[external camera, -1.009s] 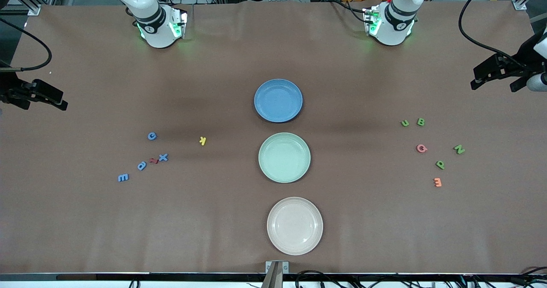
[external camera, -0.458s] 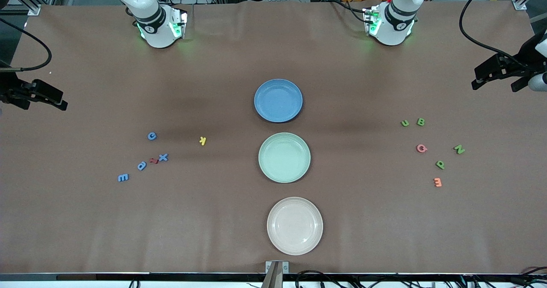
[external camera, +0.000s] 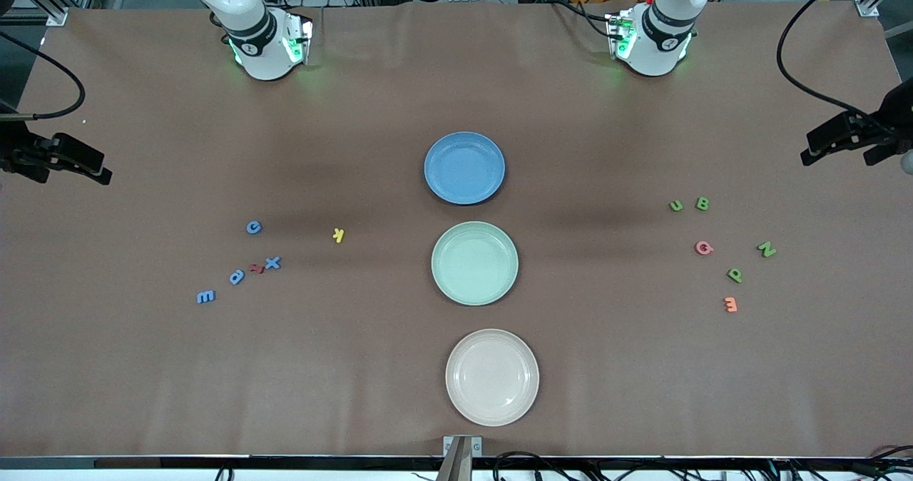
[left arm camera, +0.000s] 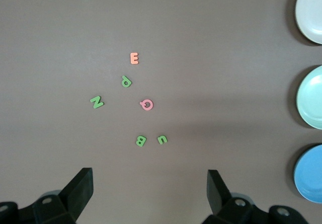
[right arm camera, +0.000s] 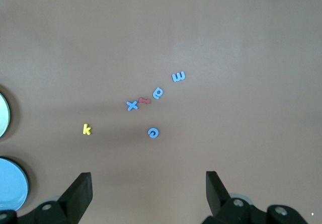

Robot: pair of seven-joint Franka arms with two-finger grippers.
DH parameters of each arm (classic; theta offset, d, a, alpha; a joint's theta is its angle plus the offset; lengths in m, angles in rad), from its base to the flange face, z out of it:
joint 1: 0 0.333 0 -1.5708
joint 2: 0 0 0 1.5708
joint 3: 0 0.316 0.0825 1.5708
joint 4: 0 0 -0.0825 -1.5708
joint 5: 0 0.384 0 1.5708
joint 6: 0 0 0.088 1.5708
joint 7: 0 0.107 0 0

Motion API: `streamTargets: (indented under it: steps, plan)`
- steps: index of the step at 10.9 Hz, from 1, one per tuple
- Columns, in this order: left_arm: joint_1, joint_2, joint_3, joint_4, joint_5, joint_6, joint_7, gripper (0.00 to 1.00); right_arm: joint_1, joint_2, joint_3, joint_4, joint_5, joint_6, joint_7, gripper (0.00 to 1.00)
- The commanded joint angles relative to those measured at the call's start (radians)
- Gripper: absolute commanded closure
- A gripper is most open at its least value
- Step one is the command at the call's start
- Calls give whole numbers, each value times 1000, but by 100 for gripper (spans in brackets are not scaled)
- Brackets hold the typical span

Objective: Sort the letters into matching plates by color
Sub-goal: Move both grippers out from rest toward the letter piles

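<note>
Three round shallow plastic plates stand in a row down the middle of the brown paper-covered table: the medium blue plate closest to the robots' bases, the pale mint green plate next, and the cream-beige plate nearest the front camera; all three hold nothing. The four small flat blue foam letters lie toward the right arm's end of the table: a blue C, a blue X, a blue a and a blue m, with a small dark red letter touching or just beside the X, between it and the a, and a yellow K lying apart, between this group and the plates. The four green foam letters lie toward the left arm's end: a green u just beside a green B, a green N and a green P, with a pink Q among them and an orange E nearest the front camera. The right gripper hangs high over its end of the table, jaws spread wide and holding nothing, the blue letters well clear of its fingers. The left gripper hangs likewise over its own end, wide apart and empty, the green letters well apart from its fingers.
</note>
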Motion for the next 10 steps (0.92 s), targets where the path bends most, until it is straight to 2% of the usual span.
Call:
streamTargets:
  steps: [1,3,6,10]
  plan:
    - [15,-2,-8,-74,42,72,-19,0,-3,4,-4,-9,12,1,-10,0]
    - [29,-2,-8,-158,43,126,-19,0,-2,5,-4,-38,15,36,-7,0]
    - [32,-3,-8,-274,45,177,-23,0,5,1,-2,-159,21,154,4,0]
    - [63,-9,-13,-432,47,366,16,0,5,-6,-1,-343,26,306,6,0]
